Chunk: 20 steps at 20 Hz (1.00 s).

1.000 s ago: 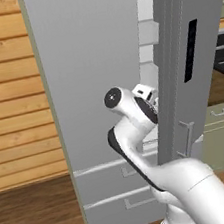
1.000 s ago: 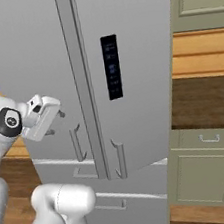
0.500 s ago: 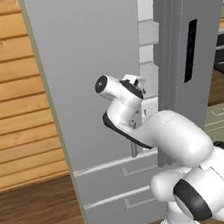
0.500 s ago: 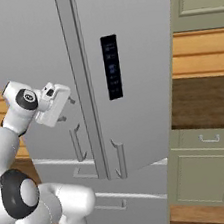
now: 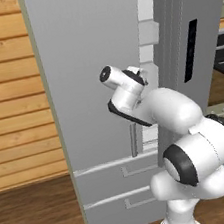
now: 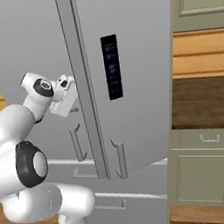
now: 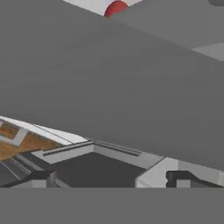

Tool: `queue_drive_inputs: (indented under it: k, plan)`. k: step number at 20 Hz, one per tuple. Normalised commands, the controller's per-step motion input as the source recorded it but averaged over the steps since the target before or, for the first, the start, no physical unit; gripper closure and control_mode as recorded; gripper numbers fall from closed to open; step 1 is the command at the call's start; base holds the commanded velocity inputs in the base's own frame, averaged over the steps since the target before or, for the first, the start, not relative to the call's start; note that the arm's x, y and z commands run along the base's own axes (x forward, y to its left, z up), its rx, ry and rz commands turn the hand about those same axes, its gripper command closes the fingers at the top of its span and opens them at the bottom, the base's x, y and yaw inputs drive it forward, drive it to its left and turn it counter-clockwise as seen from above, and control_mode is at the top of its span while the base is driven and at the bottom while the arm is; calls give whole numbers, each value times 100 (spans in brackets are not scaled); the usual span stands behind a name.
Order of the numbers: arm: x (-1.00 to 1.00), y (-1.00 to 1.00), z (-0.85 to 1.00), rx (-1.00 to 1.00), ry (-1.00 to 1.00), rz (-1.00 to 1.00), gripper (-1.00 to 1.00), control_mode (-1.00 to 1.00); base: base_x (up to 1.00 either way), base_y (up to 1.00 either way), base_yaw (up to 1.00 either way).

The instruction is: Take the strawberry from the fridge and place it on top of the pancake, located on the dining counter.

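Folded further back toward its base, the arm holds its spread end effector point(image 6: 72, 92) against the fridge point(image 6: 130, 81) door.

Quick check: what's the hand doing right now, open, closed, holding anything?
Hand: open, fingertips spread wide, nothing between them, close to the fridge door.

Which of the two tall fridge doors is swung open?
The right door, bearing the dark panel, stands ajar with pale shelving showing at its edge. The left door, beside the robot's pincer, hasn't swung out like that.
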Motion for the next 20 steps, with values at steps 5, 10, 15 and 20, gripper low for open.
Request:
queue_drive_inputs:
  k: [5, 10, 15, 20]
  plan:
    - [6, -88, 0, 2, 0, 0, -100, -100, 0, 0, 0]
    - [-10, -100, 0, 7, 0, -3, -100, -100, 0, 0, 0]
    - [-83, -90, 0, 6, -6, -14, -100, -100, 0, 0, 0]
    - [-97, -96, 1, 7, -11, -20, -100, -100, 0, 0, 0]
